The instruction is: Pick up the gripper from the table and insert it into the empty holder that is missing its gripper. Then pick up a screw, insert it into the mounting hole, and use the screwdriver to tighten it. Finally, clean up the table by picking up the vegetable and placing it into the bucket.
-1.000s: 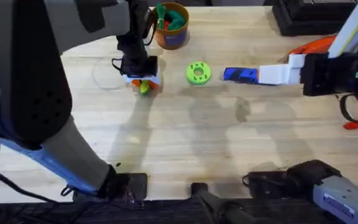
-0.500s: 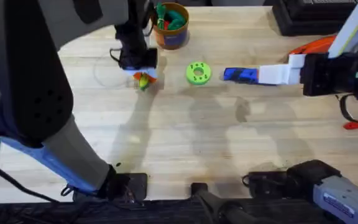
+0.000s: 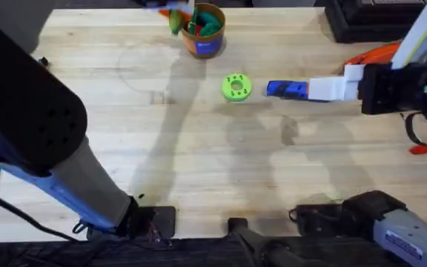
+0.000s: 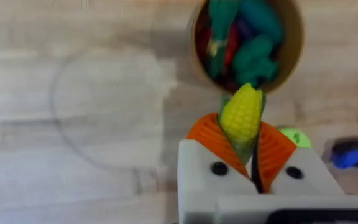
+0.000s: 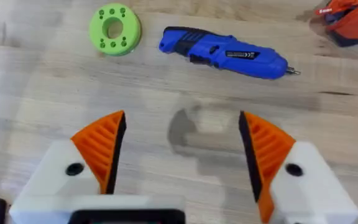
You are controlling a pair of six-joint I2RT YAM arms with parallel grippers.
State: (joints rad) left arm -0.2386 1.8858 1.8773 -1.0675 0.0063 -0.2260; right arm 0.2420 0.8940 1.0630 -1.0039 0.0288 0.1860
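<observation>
With the vegetable (image 4: 242, 116) clamped in its jaws just short of the bucket (image 4: 247, 43), the left gripper (image 4: 246, 149) must next centre over it and let go.

Toy corn held above a bucket, blue screwdriver lying on a wooden table.

The yellow, green-ended vegetable (image 4: 242, 116) sits pinched between orange pads, just beside the rim of the brown-orange bucket (image 4: 294, 46), which holds green and red toys. The blue screwdriver (image 5: 224, 52) lies flat, well apart from the bucket.
</observation>
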